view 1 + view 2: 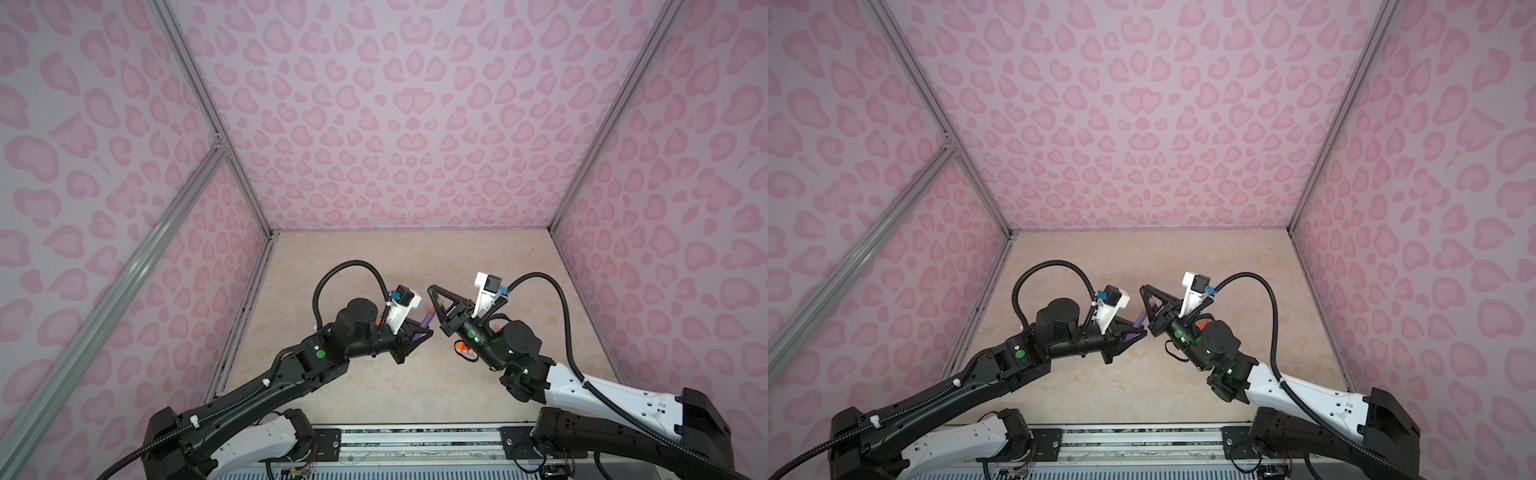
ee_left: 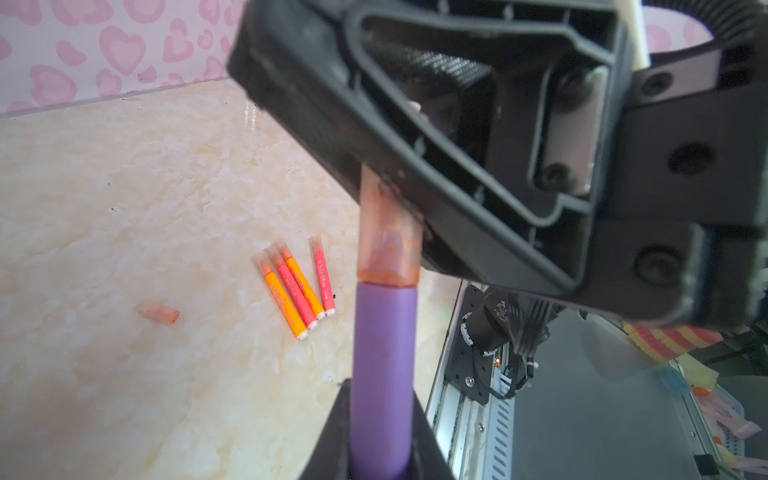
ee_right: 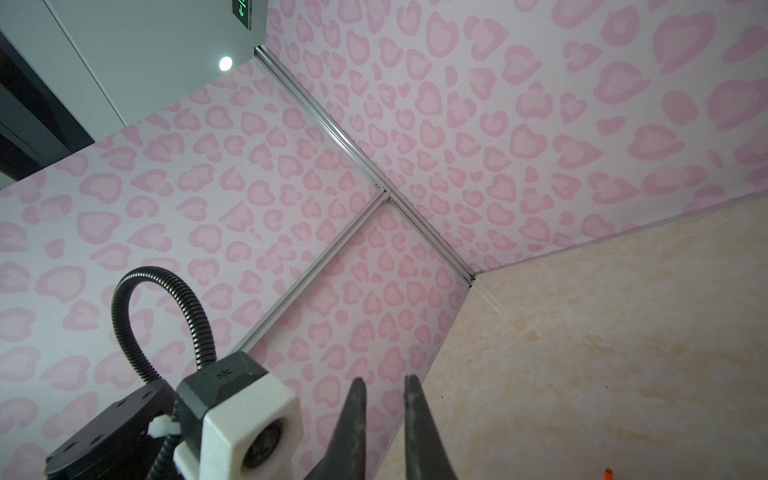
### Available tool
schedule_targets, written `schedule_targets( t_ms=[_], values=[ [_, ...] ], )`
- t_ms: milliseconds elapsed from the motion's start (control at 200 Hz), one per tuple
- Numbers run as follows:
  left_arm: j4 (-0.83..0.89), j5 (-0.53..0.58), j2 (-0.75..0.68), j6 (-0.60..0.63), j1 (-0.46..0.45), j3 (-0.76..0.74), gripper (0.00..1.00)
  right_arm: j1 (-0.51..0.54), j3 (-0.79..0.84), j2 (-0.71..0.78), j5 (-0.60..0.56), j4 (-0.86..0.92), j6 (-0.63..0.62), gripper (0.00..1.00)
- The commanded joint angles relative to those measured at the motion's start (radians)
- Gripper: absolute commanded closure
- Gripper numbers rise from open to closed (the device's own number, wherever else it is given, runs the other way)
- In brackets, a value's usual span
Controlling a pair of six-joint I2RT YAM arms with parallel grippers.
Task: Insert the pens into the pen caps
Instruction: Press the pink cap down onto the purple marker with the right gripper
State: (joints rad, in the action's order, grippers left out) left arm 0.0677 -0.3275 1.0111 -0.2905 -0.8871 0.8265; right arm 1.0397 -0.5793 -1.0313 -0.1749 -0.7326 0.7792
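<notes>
My left gripper [image 2: 382, 390] is shut on a purple pen [image 2: 382, 353], which shows in both top views [image 1: 426, 321] [image 1: 1139, 321]. A translucent orange-pink pen cap [image 2: 388, 241] sits over the pen's tip. The cap's far end runs in between the fingers [image 2: 415, 137] of my right gripper [image 1: 430, 288], partway along them, and that gripper is shut on it. In the right wrist view only a narrow gap shows at the right gripper's tips [image 3: 384, 378], and the cap is hidden there. Several capped orange and pink-red pens [image 2: 295, 286] lie together on the table. One loose pen cap [image 2: 159, 312] lies apart from them.
The marble-look table [image 1: 374, 266] is walled on three sides by pink heart-patterned panels [image 1: 395, 124]. A metal rail [image 1: 415, 436] runs along the front edge between the arm bases. In a top view the capped pens [image 1: 461, 347] lie partly under the right arm.
</notes>
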Motion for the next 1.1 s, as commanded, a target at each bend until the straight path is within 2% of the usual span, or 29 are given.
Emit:
schedule_targets(
  t_ms=[0, 100, 195, 305, 385, 475, 650, 905, 1000, 1095],
  values=[
    [-0.264, 0.233, 0.001, -0.073, 0.042, 0.074, 0.97, 0.046, 0.014, -0.023, 0.166, 0.100, -0.014, 1.00],
    [-0.267, 0.168, 0.015, -0.100, 0.067, 0.086, 0.97, 0.059, -0.001, -0.045, 0.184, 0.082, -0.040, 1.00],
    [-0.264, 0.171, 0.012, -0.091, 0.070, 0.089, 0.98, 0.065, -0.002, -0.044, 0.185, 0.069, -0.057, 1.00],
    [-0.264, 0.237, 0.004, -0.074, 0.069, 0.083, 0.97, 0.068, -0.015, -0.033, 0.127, 0.122, -0.040, 1.00],
    [-0.264, 0.310, -0.007, -0.060, 0.065, 0.069, 0.97, 0.068, -0.054, -0.034, 0.063, 0.246, 0.036, 1.00],
    [-0.264, 0.388, -0.018, -0.048, 0.051, 0.056, 0.98, 0.072, -0.076, -0.057, 0.078, 0.275, 0.085, 1.00],
    [-0.264, 0.439, -0.022, -0.027, 0.003, 0.043, 0.97, 0.090, -0.103, -0.076, 0.088, 0.298, 0.105, 1.00],
    [-0.264, 0.360, -0.025, -0.033, -0.010, 0.035, 0.96, 0.095, -0.116, -0.031, 0.002, 0.342, 0.046, 1.00],
    [-0.264, 0.303, -0.029, -0.028, -0.017, 0.007, 0.96, 0.095, -0.138, -0.004, -0.067, 0.395, 0.006, 0.88],
    [-0.279, 0.272, -0.030, -0.013, -0.051, -0.029, 0.96, 0.089, -0.152, 0.005, -0.073, 0.413, -0.028, 0.79]
  ],
)
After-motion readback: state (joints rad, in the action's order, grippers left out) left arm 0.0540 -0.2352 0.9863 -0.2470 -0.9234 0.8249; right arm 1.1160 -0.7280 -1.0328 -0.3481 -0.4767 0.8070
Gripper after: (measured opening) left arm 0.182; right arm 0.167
